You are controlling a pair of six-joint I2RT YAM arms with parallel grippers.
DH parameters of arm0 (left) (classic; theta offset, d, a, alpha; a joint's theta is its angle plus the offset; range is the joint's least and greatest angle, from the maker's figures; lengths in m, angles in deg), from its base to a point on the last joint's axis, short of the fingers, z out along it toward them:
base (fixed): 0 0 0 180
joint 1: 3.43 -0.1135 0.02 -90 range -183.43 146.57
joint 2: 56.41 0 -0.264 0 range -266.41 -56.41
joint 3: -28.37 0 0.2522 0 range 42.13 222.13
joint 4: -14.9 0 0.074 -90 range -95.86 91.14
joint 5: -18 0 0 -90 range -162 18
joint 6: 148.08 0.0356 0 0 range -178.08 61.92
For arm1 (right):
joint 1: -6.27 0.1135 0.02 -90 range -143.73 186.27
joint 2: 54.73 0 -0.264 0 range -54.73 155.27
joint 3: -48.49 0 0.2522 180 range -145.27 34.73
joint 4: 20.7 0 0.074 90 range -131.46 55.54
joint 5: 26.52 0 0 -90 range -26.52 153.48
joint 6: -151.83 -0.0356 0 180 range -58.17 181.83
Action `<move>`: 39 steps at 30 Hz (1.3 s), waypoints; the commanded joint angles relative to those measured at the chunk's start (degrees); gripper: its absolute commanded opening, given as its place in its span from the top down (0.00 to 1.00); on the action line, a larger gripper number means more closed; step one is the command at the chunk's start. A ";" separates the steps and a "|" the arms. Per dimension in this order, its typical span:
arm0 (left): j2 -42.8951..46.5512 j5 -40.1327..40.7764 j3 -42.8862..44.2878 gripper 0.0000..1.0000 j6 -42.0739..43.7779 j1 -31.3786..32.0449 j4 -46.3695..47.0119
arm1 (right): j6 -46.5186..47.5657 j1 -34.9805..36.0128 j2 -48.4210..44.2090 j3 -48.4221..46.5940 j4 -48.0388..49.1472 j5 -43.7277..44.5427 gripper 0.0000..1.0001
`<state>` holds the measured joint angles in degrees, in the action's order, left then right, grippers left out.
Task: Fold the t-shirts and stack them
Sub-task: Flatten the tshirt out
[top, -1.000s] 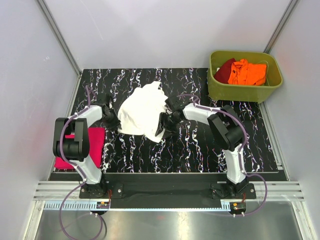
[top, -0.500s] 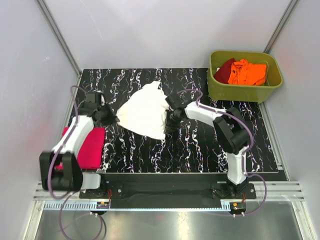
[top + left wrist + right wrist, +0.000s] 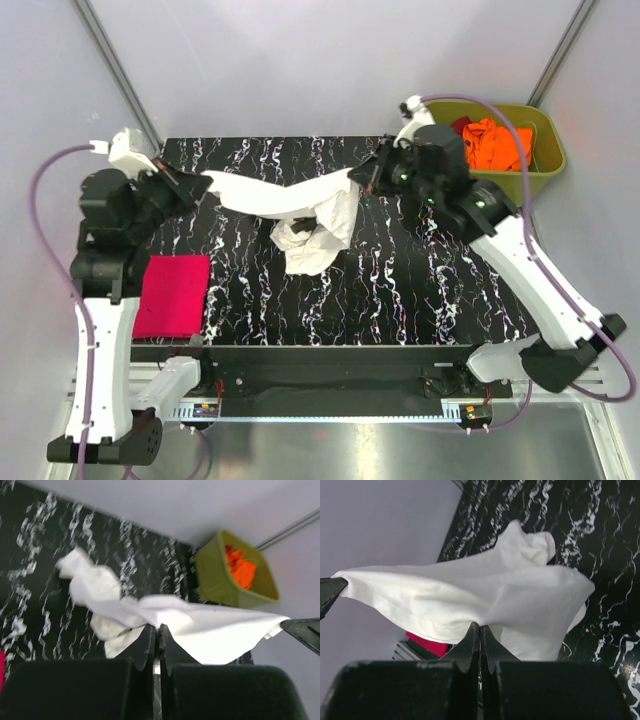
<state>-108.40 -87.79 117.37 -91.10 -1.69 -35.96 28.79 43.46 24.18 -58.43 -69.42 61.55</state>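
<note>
A white t-shirt [image 3: 290,200] hangs stretched in the air between both grippers, its lower part drooping onto the black marbled table [image 3: 420,290]. My left gripper [image 3: 203,180] is shut on its left end, and in the left wrist view the left gripper [image 3: 156,626] pinches the white t-shirt [image 3: 200,625]. My right gripper [image 3: 355,177] is shut on the right end; the right wrist view has the right gripper [image 3: 480,626] clamped on the white t-shirt [image 3: 470,595]. A folded magenta t-shirt [image 3: 172,294] lies flat at the table's left. Orange [image 3: 495,143] and dark red [image 3: 462,126] t-shirts lie in the tub.
An olive-green plastic tub [image 3: 490,183] stands at the table's back right corner, seen too as the tub [image 3: 220,580] in the left wrist view. Grey walls and metal frame rails enclose the table. Both arms are raised high above the table.
Both grippers closed on the white t-shirt's edges, then rose and pulled apart, lifting it off the table and stretching it out between them.
</note>
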 commanded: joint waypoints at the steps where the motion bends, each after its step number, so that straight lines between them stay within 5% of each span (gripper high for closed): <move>1: 0.05 -5.21 8.76 1.00 1.28 -0.16 1.77 | 2.54 0.43 -3.49 -3.33 1.82 2.29 1.00; 12: -4.87 -9.43 38.47 1.00 1.28 -0.16 2.65 | 3.24 0.43 -8.87 -14.67 6.22 -2.63 1.00; 22: -9.18 -4.95 60.09 1.00 6.65 -0.16 -1.57 | -6.14 0.43 -7.55 -19.34 8.32 -20.54 1.00; 28: -8.92 -2.49 54.33 1.00 5.16 -0.16 3.52 | -8.81 0.43 -7.02 -17.23 10.45 -26.29 1.00; 39: -18.04 -0.82 32.16 1.00 2.86 0.19 17.93 | -6.42 0.34 -13.35 7.71 3.76 -4.77 1.00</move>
<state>-121.17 -89.54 151.91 -87.47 -1.69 -27.07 21.53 43.70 12.34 -55.29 -64.57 47.67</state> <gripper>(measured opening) 0.024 0.011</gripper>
